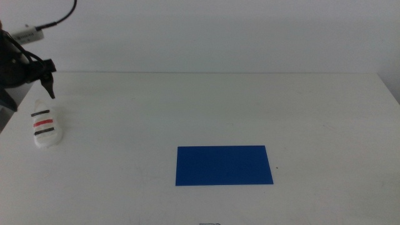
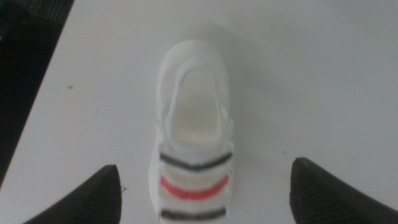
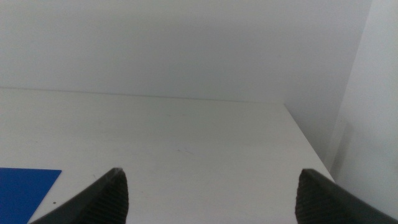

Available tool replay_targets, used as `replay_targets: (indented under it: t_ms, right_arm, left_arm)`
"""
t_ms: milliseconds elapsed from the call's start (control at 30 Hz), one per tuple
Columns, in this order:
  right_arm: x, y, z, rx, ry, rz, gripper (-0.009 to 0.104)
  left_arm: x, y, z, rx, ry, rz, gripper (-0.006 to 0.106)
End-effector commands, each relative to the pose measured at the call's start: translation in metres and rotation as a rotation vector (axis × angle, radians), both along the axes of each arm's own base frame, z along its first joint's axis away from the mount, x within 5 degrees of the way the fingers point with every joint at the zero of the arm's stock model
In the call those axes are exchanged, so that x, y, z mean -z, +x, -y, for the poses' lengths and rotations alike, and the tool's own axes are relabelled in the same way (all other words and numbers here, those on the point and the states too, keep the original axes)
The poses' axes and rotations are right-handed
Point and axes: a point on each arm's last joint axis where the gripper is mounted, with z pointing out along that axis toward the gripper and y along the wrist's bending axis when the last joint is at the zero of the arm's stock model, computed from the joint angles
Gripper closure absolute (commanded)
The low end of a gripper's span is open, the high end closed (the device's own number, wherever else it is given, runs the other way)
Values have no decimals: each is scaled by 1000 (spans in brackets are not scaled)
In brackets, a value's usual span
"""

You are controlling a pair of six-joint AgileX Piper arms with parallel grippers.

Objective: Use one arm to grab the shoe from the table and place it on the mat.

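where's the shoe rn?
Middle view: the shoe lies on the table near its left edge, under the open left gripper, far left of the mat.

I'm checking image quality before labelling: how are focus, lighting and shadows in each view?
Middle view: even, soft light, reasonably sharp; the shoe casts only a faint shadow on the table, and the mat shows no glare. Left wrist view: soft focus, strap edges fuzzy, the left tool open and blurred. Right wrist view: flat light, the right tool open, blurred, the mat's corner visible.
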Motion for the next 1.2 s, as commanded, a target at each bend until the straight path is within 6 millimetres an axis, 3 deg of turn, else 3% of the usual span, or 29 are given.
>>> replay_targets:
  t_ms: [0,200,367,533,633,767,867,1033,1167]
  right_arm:
    - [-14,-2,0,-1,-16,116,1]
    - [-14,-2,0,-1,-16,116,1]
    - [-14,-2,0,-1,-16,116,1]
    - [-14,-2,0,-1,-16,116,1]
    - [-14,-2,0,-1,-16,116,1]
    - [-14,-2,0,-1,-16,116,1]
    - [-14,-2,0,-1,-16,116,1]
    - [-14,-2,0,-1,-16,116,1]
    - [-14,-2,0,-1,-16,116,1]
  left_arm:
    - [-24,4,1,2,10,79,9]
    - [7,14,-2,25,14,30,10]
    - [22,20,-4,33,18,25,19]
    - [30,22,-4,51,17,23,37]
    - [32,21,-4,51,8,4,58]
    - [19,11,1,26,-36,-50,81]
    - [2,-2,4,21,-52,-109,91]
    - [-30,-23,26,66,-37,-108,96]
    - [-48,-45,57,71,-30,-103,96]
